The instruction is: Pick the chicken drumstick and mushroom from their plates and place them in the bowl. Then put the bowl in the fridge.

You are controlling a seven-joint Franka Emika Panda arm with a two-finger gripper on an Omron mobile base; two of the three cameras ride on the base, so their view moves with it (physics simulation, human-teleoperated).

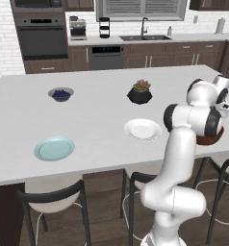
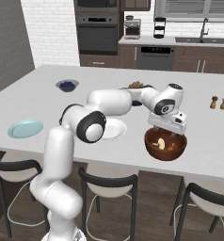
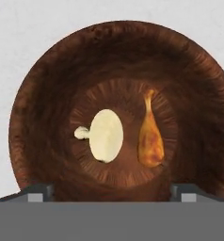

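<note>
The hand (image 3: 112,193) is positioned directly above the bowl (image 3: 48,108), with its fingers (image 3: 38,192) spread wide and nothing gripped between them. The mushroom (image 3: 104,135) and the chicken drumstick (image 3: 150,136) are located directly below the hand, lying side by side on the bottom of the bowl, close but apart. The drumstick's bone end is directed away from the fingertips. The bowl is seated on the white bench (image 2: 198,127), near its front edge. The white plate (image 1: 143,129) and the light blue plate (image 1: 54,148) lie bare on the bench, well apart from the hand.
</note>
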